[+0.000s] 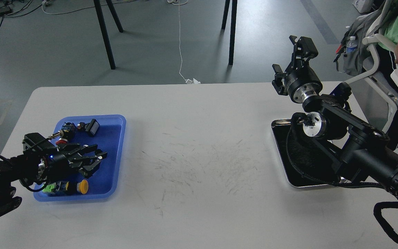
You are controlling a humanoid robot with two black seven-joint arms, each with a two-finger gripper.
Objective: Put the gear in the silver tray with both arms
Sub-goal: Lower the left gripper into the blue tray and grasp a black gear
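1. Nearest the camera, two black arms come in from the bottom corners; the right arm (pixel 365 152) is thick, jointed and trailed by a looping black cable, and it hides much of the silver tray (pixel 290 180).
2. The silver tray is a shiny metal rectangle with rounded corners, a polished rim and a dark floor; it lies on the right part of the worktop (pixel 199 138). Whether anything lies in it cannot be told.
3. The right tool (pixel 288 58) is raised above the worktop's far right edge, its two fingers spread wide and empty.
4. The left tool (pixel 97 159) reaches over the blue tray (pixel 121 138), fingers parted above the small parts; whether it touches any of them cannot be told.
5. The blue tray is plastic, with rounded corners, on the left part of the worktop. It holds several small parts: a yellow push-button (pixel 82 186), a green-and-black block (pixel 54 188), a black switch (pixel 92 126) and a red-collared piece (pixel 62 138). No gear can be picked out among them.
6. The worktop is white, smooth and scuffed with dark scratches in the middle.
7. Beyond it: grey floor, black stand legs (pixel 105 34), a white cable (pixel 180 41).
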